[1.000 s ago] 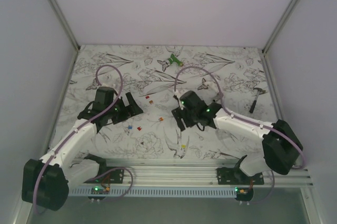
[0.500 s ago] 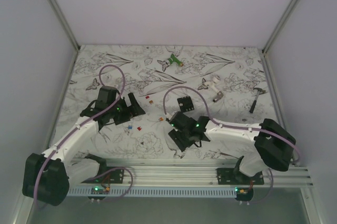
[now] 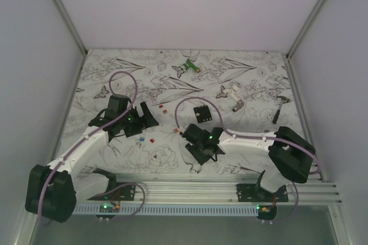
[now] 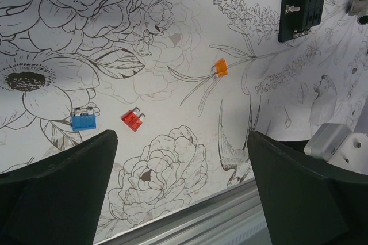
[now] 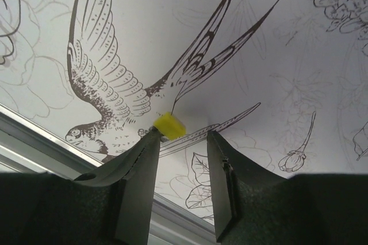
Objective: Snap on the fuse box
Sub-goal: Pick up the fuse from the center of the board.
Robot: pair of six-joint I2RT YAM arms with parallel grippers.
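Observation:
The fuse box (image 3: 201, 113) is a small black block lying flat mid-table, apart from both grippers; the left wrist view has it at the top right (image 4: 302, 4). My right gripper (image 3: 198, 156) points down near the table's front edge. Its jaws (image 5: 184, 134) stand partly apart with a yellow fuse between them. The fuse (image 5: 169, 125) lies on the cloth right at the tip of its left finger. My left gripper (image 3: 145, 118) hovers wide open (image 4: 181, 136) over the left side, holding nothing.
Blue (image 4: 84, 119), red (image 4: 133, 120) and orange (image 4: 221, 67) fuses lie loose on the flower-print cloth. A green-and-white object (image 3: 188, 67) sits at the back, a white part (image 3: 232, 91) and a dark tool (image 3: 276, 113) to the right. A metal rail (image 3: 218, 184) runs along the front edge.
My right arm has swung from over the fuse box toward the front edge, its jaws narrowing. The fuse box now lies uncovered. The left arm has hardly moved.

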